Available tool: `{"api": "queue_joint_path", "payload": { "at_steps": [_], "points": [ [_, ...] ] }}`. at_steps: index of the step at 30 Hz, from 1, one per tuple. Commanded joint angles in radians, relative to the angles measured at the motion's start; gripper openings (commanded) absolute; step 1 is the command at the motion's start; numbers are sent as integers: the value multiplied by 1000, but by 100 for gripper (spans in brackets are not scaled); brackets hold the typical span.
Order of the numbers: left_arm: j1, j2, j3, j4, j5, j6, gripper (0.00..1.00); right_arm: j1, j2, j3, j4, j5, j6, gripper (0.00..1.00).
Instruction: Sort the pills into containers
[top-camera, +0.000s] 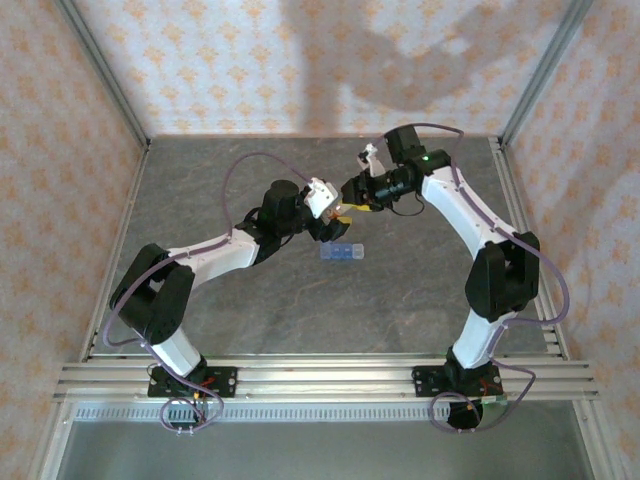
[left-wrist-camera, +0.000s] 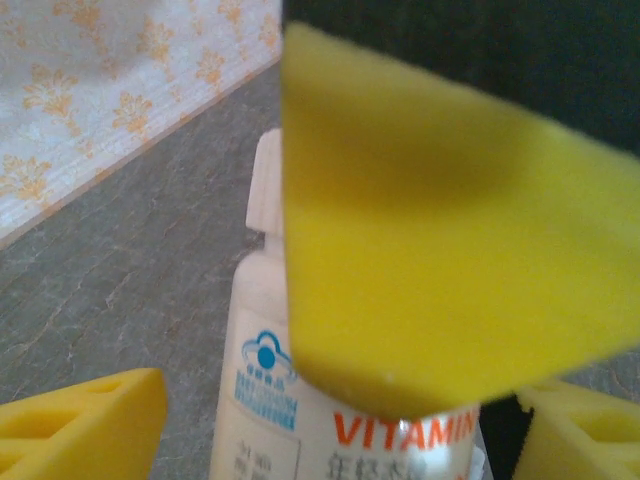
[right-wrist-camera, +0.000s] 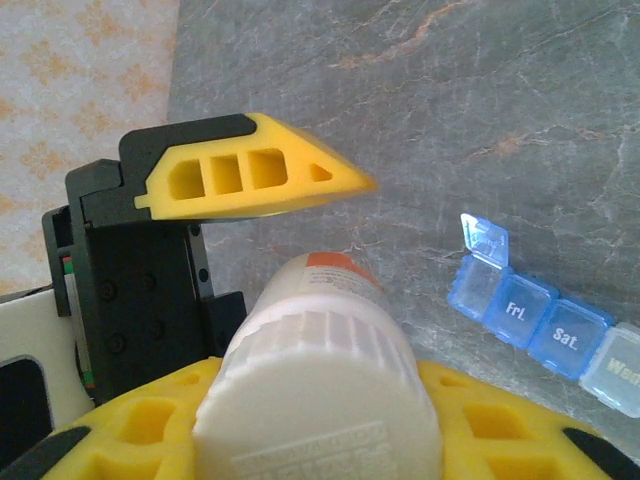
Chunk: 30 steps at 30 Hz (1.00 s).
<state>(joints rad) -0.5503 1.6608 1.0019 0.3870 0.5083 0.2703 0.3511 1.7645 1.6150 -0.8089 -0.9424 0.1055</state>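
Lying flat on the grey marbled table (top-camera: 400, 320), near its middle: a small translucent blue plastic pill-organizer strip (top-camera: 342, 252). Hanging just behind it, a small white plastic bottle with an orange band (right-wrist-camera: 320, 380) (cap end toward the right arm), sitting between the right gripper's (right-wrist-camera: 320, 430) fingers, with the left gripper (left-wrist-camera: 330, 440) straddling it from the left.

Blue containers (right-wrist-camera: 530, 318), white bottle (right-wrist-camera: 318, 400), grey table (right-wrist-camera: 450, 100)
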Motion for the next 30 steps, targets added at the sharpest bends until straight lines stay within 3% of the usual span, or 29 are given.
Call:
{"api": "queue_joint_path", "payload": {
  "at_steps": [1, 20, 28, 30],
  "points": [
    [-3, 7, 34, 37, -6, -13, 79, 5, -18, -13, 48, -33, 26, 38],
    [2, -10, 32, 13, -11, -42, 47, 6, -23, -43, 90, -55, 60, 37],
    [3, -27, 22, 30, -13, -75, 13, 4, -27, -48, 115, -54, 83, 38],
    [5, -36, 15, 45, -19, -89, 7, 1, -29, -49, 124, -40, 97, 43]
  ]
}}
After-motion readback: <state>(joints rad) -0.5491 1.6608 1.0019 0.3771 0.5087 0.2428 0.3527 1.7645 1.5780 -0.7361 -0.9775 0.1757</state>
